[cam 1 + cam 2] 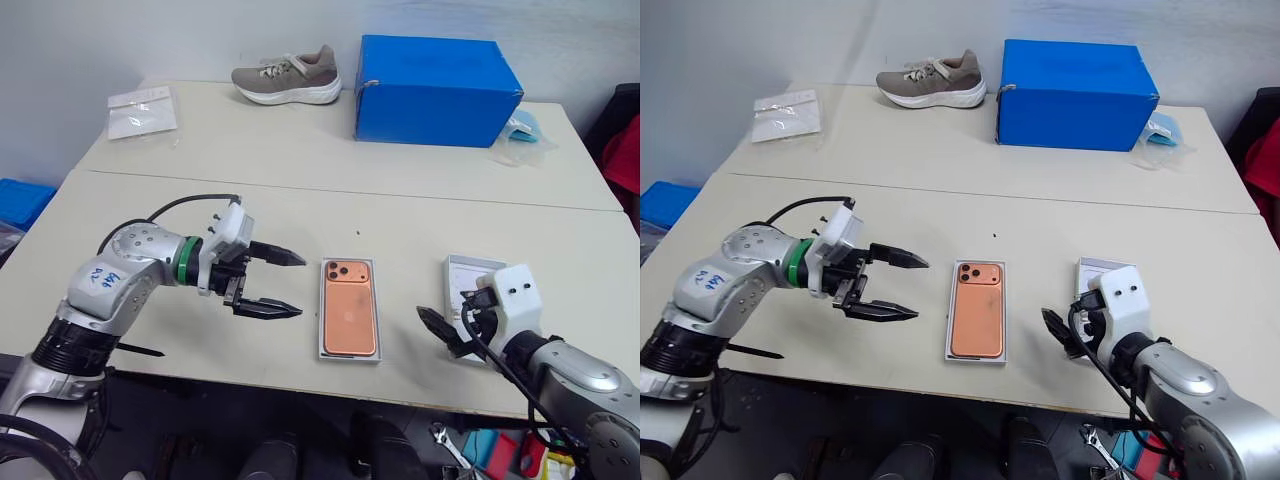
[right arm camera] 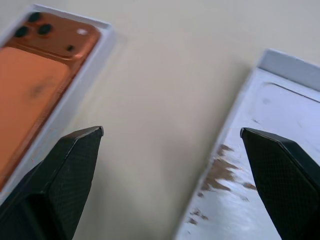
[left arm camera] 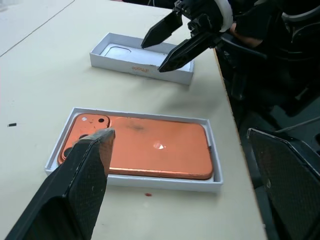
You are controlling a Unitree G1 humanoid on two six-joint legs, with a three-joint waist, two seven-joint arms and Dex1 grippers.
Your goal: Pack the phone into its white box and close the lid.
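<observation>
In the white box (image 1: 322, 312) lies the copper-orange phone (image 1: 349, 305), camera-side up; both grippers gape empty

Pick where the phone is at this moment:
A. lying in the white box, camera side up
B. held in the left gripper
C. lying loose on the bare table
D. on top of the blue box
A: the phone lies inside the white box, camera cluster up, with both grippers open and apart from it.
</observation>
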